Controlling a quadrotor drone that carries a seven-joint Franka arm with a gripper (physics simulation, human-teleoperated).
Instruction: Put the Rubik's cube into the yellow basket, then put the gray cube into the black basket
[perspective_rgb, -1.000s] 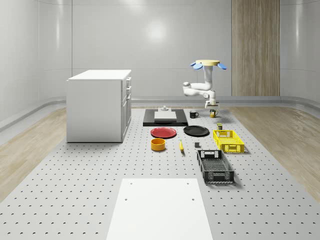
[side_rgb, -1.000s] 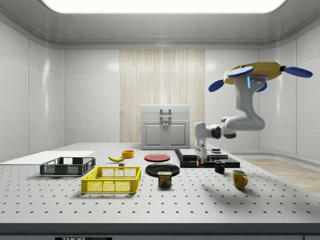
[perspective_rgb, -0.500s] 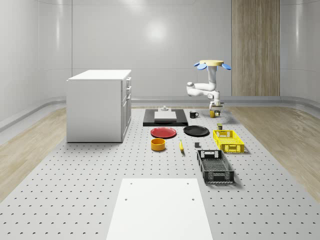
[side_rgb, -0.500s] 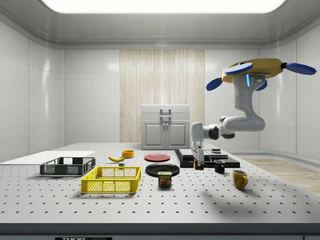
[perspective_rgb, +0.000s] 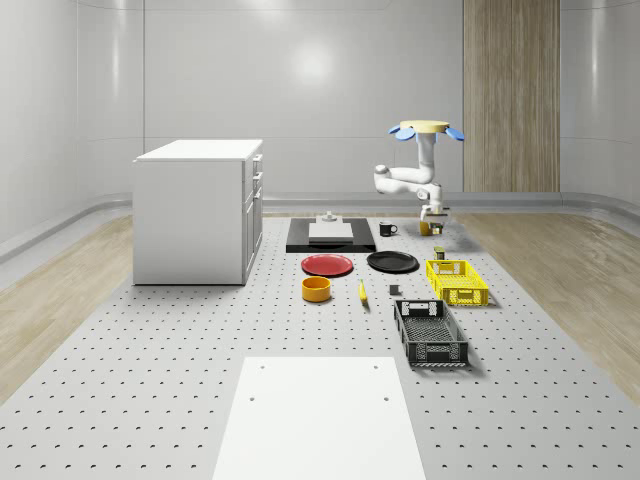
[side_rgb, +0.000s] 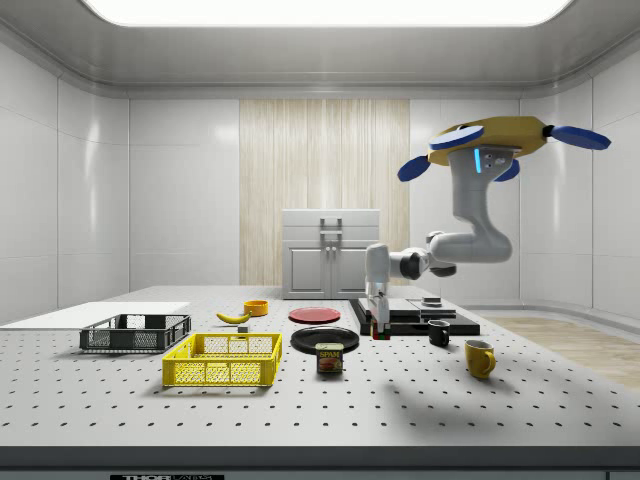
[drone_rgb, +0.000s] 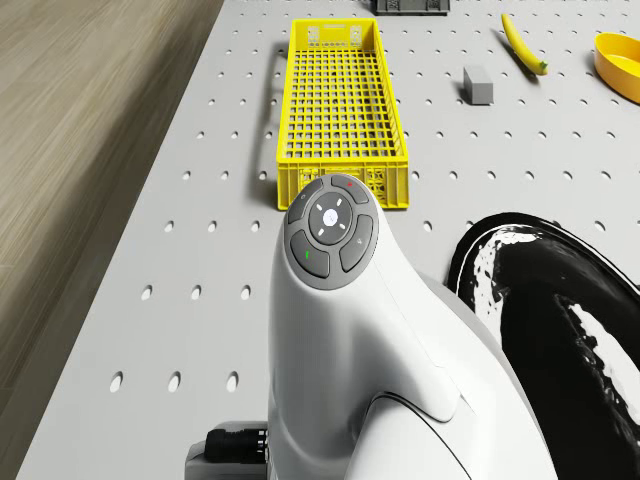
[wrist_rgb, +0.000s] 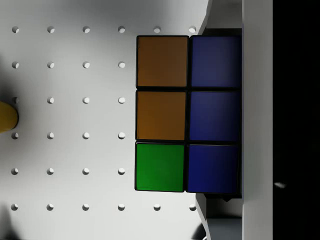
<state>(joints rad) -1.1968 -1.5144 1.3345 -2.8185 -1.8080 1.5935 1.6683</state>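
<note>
The Rubik's cube (wrist_rgb: 186, 114), showing orange, green and blue squares in the wrist view, hangs a little above the table with my gripper (side_rgb: 378, 326) shut on it. The drone (side_rgb: 490, 140) hovers over the far part of the table, near the black plate (side_rgb: 325, 339), with the arm reaching down. The yellow basket (perspective_rgb: 457, 281) lies in front of the gripper (perspective_rgb: 433, 218) in the whole-scene view, and stands ahead of the arm in the drone view (drone_rgb: 343, 110). The gray cube (drone_rgb: 478, 85) sits on the table beside it. The black basket (perspective_rgb: 430, 331) lies nearer the front.
A banana (drone_rgb: 523, 42), an orange bowl (perspective_rgb: 316, 288) and a red plate (perspective_rgb: 327, 264) lie left of the baskets. A spam can (side_rgb: 330, 358), a yellow mug (side_rgb: 480, 358) and a black mug (side_rgb: 439, 333) stand near the gripper. A white cabinet (perspective_rgb: 198, 210) stands at the left.
The drone and arm have shifted toward the side view's left with the Rubik's cube held, coming closer to the black plate and the yellow basket.
</note>
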